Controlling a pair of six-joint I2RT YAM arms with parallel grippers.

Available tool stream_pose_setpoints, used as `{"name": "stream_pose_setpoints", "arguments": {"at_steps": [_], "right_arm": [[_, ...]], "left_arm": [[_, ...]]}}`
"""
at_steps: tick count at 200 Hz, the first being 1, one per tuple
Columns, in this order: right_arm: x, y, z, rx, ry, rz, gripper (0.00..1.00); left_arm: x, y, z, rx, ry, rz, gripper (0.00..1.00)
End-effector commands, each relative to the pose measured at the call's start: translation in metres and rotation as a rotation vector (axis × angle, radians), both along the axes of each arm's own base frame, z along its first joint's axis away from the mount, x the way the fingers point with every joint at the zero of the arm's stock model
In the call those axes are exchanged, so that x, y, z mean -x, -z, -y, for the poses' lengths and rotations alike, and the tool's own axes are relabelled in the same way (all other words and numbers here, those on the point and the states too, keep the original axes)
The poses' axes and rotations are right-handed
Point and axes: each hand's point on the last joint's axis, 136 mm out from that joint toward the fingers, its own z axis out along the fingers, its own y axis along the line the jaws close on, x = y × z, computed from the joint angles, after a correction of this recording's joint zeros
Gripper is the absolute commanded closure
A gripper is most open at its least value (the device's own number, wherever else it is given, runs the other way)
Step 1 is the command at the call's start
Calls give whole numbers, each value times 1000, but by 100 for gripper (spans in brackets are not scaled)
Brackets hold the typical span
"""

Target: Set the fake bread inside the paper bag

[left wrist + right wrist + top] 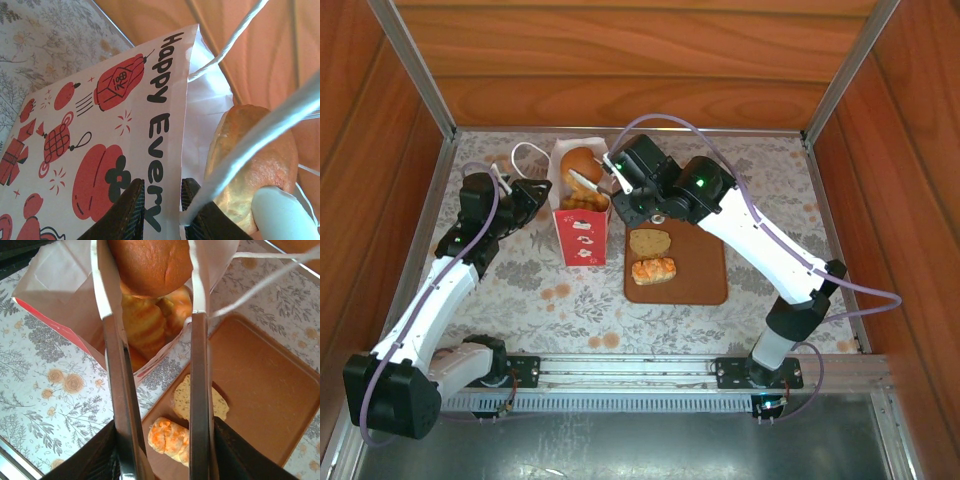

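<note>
The white paper bag (584, 232) with red prints stands open left of the tray. My left gripper (538, 196) is shut on its left wall; the paper with the "Every" lettering (160, 165) sits between the dark jaws. My right gripper (584, 180) reaches its long pale fingers (114, 365) into the bag's mouth, opening around a round brown bun (150, 262) that lies on several golden pastries (145, 322) inside. A bread slice (650, 242) and a glazed oblong loaf (654, 270) lie on the tray.
The flat brown tray (700, 270) lies right of the bag on the flowered tablecloth (520, 290). White cord handles (255, 142) loop across the bag's mouth. Wooden walls (620, 60) close in the back and both sides.
</note>
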Motion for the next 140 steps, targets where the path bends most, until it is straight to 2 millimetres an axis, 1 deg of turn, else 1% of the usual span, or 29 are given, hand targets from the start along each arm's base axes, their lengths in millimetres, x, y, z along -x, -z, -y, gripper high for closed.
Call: {"name": "stream_pose_setpoints", "arguments": {"at_steps": [1, 23, 65, 140], "right_arm": [[-8, -9, 3, -8, 46, 41, 51], [-8, -9, 0, -12, 42, 37, 46], [-7, -17, -3, -40, 30, 44, 41], [-4, -30, -3, -80, 18, 60, 42]], "left_arm": [[4, 1, -1, 2, -9, -4, 74], [5, 1, -2, 1, -11, -3, 74], [5, 0, -2, -2, -11, -3, 74], [4, 0, -1, -3, -6, -3, 74]]}}
